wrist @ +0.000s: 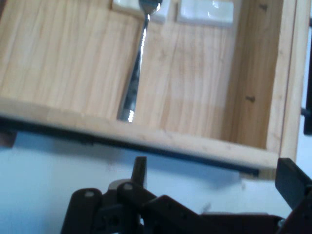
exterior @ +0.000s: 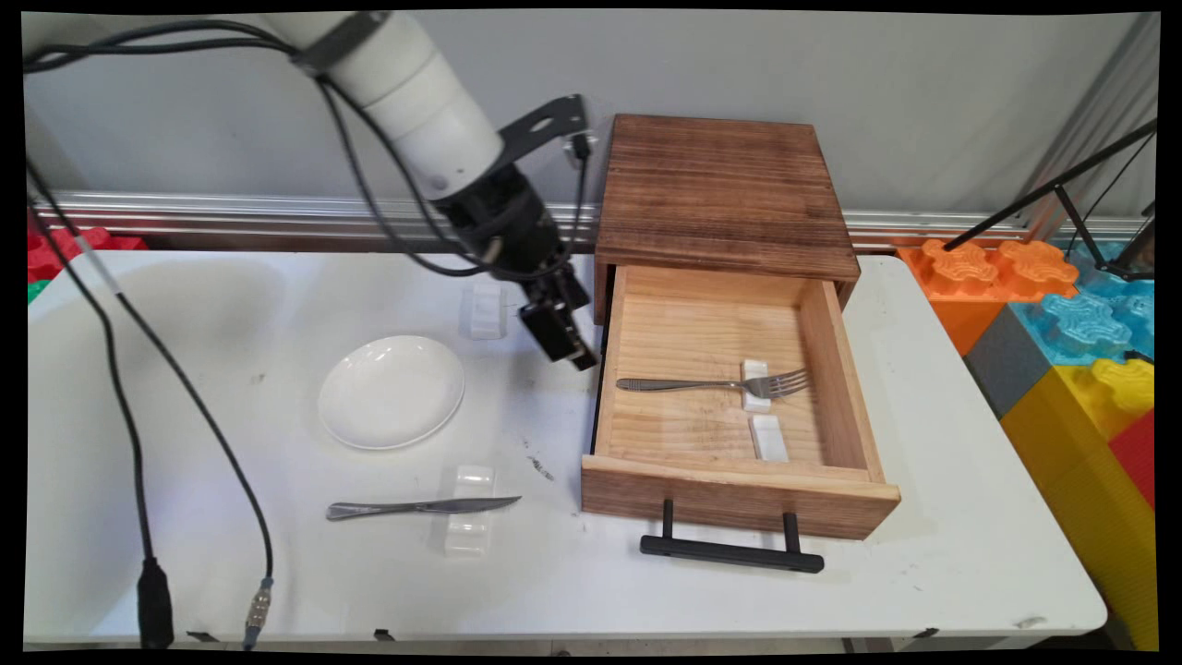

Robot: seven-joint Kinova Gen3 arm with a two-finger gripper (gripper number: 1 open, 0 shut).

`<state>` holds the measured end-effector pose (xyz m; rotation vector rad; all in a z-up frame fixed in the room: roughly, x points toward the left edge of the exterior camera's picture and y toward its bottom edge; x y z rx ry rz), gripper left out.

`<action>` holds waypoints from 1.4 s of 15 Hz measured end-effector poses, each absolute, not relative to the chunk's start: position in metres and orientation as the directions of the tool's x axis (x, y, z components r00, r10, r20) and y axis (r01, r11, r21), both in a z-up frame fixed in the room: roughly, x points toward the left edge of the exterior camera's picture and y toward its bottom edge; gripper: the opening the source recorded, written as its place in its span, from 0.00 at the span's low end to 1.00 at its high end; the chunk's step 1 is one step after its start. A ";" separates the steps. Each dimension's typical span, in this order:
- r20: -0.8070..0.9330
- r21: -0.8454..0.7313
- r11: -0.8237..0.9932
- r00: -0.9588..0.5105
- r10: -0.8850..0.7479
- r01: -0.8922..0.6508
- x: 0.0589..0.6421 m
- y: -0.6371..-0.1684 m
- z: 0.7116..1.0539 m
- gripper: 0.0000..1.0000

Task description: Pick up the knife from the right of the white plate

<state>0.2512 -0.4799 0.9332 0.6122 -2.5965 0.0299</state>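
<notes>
Main view, centre: notes gripper with fingers apart, empty, hovering just left of open wooden drawer, touching nothing; places fork inside drawer, centre right, tines propped on white rest.

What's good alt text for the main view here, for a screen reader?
A white arm's black gripper hangs just left of an open wooden drawer, which holds a fork resting on one of two small white rests. On the white table to the left lie a white plate and a knife across a clear rest.
</notes>
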 end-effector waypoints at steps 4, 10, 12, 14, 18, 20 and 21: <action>0.420 0.084 0.893 -0.797 -0.434 -0.443 0.274 -0.459 0.934 1.00; 0.378 0.070 0.874 -0.798 -0.469 -0.481 0.310 -0.433 0.922 1.00; 0.362 0.068 0.878 -0.808 -0.464 -0.474 0.322 -0.423 0.914 1.00; 0.346 0.064 0.880 -0.816 -0.462 -0.471 0.333 -0.415 0.905 1.00; 0.322 0.071 0.878 -0.822 -0.470 -0.474 0.349 -0.397 0.885 1.00; 0.319 0.073 0.879 -0.824 -0.468 -0.471 0.354 -0.389 0.876 1.00; 0.318 0.073 0.882 -0.827 -0.463 -0.466 0.356 -0.386 0.872 1.00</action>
